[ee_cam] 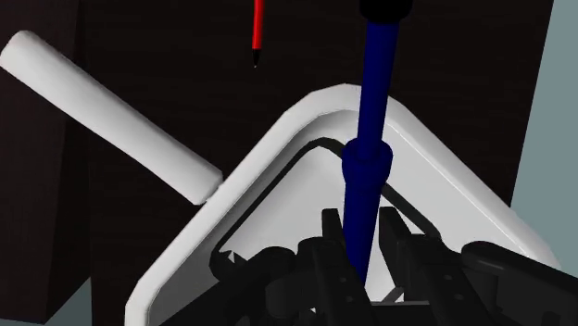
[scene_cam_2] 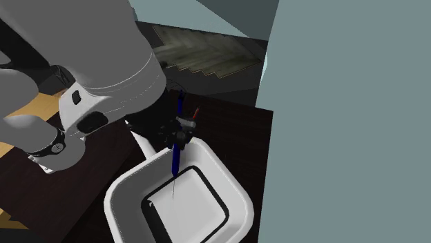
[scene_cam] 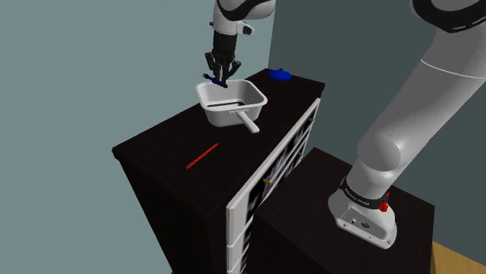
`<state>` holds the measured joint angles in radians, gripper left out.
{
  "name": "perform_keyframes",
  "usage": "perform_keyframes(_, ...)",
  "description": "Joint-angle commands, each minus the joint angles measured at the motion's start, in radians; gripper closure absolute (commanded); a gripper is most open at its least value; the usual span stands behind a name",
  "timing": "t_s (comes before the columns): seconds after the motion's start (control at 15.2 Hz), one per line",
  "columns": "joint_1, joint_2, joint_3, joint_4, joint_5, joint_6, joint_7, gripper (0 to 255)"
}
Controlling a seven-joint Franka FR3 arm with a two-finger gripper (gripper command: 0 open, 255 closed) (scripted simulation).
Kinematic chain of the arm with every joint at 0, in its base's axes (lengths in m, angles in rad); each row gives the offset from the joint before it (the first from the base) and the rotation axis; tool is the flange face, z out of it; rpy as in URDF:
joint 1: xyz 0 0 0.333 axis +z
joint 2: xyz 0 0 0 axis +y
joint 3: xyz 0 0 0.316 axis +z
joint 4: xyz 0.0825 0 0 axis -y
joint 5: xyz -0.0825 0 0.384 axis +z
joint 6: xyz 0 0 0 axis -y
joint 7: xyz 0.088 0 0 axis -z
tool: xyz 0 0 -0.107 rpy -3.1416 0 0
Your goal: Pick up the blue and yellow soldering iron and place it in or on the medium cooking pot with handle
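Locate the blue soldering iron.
Shoulder view, upper centre: the soldering iron is clasped in the jaws over the far rim of the white pot, tip pointing down into it.

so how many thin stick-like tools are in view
2. A blue iron is clasped in the pincer over the white pot. A red tool lies on the dark cabinet top, apart from the pot.

Four things, one dark counter.
One white one-handled pot; one blue soldering iron just above the pot's rim; one thin red tool well apart from the pot; one small blue object near the pot.
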<state>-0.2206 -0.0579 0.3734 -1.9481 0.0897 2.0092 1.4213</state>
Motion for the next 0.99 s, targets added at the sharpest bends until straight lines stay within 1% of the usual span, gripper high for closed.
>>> perform_keyframes(0.0,-0.022,-0.050,-0.028,-0.058,0.024,0.006,-0.062,255)
perform_keyframes(0.2,-0.047,-0.096,-0.068,-0.105,0.043,0.002,-0.134,255)
perform_keyframes(0.92,-0.043,-0.059,-0.061,-0.217,0.041,0.150,-0.139,255)
